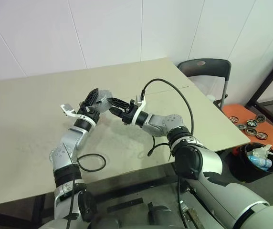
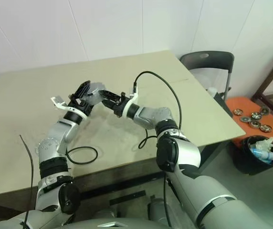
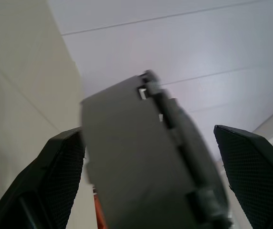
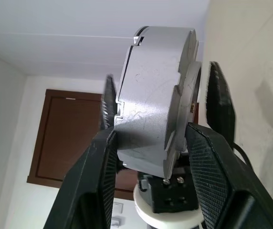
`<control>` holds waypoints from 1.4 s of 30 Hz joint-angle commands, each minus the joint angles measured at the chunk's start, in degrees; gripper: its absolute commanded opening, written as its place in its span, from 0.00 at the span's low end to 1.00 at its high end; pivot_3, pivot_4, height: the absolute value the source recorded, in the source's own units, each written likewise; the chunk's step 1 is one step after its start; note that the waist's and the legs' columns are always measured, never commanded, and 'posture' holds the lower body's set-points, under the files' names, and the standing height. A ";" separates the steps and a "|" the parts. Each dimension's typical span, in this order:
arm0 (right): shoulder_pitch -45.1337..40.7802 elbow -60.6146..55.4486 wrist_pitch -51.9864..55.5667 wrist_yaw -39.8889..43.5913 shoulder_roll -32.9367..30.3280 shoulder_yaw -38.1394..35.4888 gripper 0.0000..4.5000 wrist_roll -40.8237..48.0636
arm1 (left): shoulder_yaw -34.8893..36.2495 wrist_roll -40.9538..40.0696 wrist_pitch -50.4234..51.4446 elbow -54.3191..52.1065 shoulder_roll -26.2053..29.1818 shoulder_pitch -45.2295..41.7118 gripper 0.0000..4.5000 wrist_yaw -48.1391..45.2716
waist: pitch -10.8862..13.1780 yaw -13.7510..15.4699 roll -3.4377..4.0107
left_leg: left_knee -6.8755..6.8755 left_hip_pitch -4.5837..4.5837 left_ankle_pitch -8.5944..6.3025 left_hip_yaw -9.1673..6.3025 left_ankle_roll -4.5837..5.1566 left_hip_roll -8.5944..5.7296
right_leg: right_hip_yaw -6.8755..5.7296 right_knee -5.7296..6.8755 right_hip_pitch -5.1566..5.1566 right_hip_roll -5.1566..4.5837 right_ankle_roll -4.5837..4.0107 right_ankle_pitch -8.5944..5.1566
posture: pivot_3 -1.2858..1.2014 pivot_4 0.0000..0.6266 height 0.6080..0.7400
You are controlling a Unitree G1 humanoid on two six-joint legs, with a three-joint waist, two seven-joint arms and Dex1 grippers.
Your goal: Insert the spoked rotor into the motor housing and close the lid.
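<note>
The grey motor housing (image 4: 148, 90) is held in the air above the table's middle, on its side, with my right gripper (image 4: 148, 133) shut on its two flat faces. The lid (image 4: 190, 67) lies flat against one face of the housing and looks closed. The spoked rotor is hidden. My left gripper (image 1: 94, 101) reaches in from the opposite side, open, with its black fingers (image 3: 62, 176) straddling the housing (image 3: 141, 157), and a gap shows at one finger. In the head views the housing (image 1: 104, 98) sits between the two grippers, with the right gripper (image 1: 113, 106) just to its right.
A loop of black cable (image 1: 91, 162) lies on the beige table (image 1: 31, 119) near its front edge. A grey chair (image 1: 205, 71) stands at the table's far right corner. Beyond it are an orange tray (image 1: 270, 136) with several small wheels and a black bin (image 1: 258, 160).
</note>
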 commanded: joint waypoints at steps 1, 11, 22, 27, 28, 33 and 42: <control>-1.48 -2.38 -0.39 0.90 0.45 -0.43 0.47 1.32 | 0.55 -2.52 -0.39 -0.87 -0.47 -0.46 1.00 1.68 | 0.00 0.04 -0.01 | 0.02 0.00 0.00 0.00 0.00 0.00 | 0.00 0.01 0.01 0.01 0.00 0.00 | 0.52 0.00 1.00; -1.27 -2.57 -0.66 0.68 0.59 -0.18 0.47 1.29 | -0.64 -2.35 -0.44 0.76 -1.43 0.29 1.00 2.38 | 0.00 0.03 -0.05 | 0.10 0.00 0.00 0.01 0.00 -0.04 | 0.00 0.00 0.06 0.01 0.05 0.03 | 0.52 0.00 1.00; -0.95 -2.72 -0.95 0.41 0.46 0.02 0.47 1.49 | -2.57 -2.56 0.92 -0.83 -3.03 1.14 0.91 1.37 | 0.00 -0.01 -0.06 | 0.11 0.00 0.00 0.01 0.00 -0.04 | 0.00 -0.01 0.07 0.01 0.05 0.03 | 0.52 0.00 1.00; -1.00 -2.63 -1.38 0.14 0.51 -0.02 0.47 1.67 | -2.74 -3.08 1.25 -2.08 -2.82 0.98 0.57 1.64 | 0.00 0.01 -0.06 | 0.10 0.00 0.00 0.01 0.00 -0.03 | 0.00 -0.01 0.06 0.02 0.05 0.03 | 0.52 0.00 1.00; -1.00 -2.63 -1.42 0.13 0.54 0.00 0.47 1.66 | -2.59 -3.30 1.05 -2.09 -2.56 0.76 0.55 1.81 | 0.00 0.04 -0.06 | 0.10 0.00 0.00 0.01 0.00 -0.03 | 0.00 -0.01 0.06 0.02 0.05 0.03 | 0.52 0.00 1.00; -1.03 -2.52 -1.60 0.12 0.71 -0.01 0.47 1.66 | -1.92 -4.00 0.07 -2.11 -1.33 -0.18 0.55 2.28 | 0.01 0.04 -0.07 | 0.11 0.00 0.00 0.01 0.00 -0.04 | 0.00 -0.01 0.07 0.02 0.05 0.03 | 0.52 0.00 1.00; -1.10 -2.33 -1.86 0.01 0.74 -0.05 0.47 1.66 | -1.78 -3.46 -2.14 -2.35 -0.26 -0.98 0.55 2.83 | 0.01 0.05 -0.07 | 0.11 0.00 0.00 0.01 0.00 -0.04 | 0.00 -0.02 0.07 0.02 0.05 0.03 | 0.52 0.00 1.00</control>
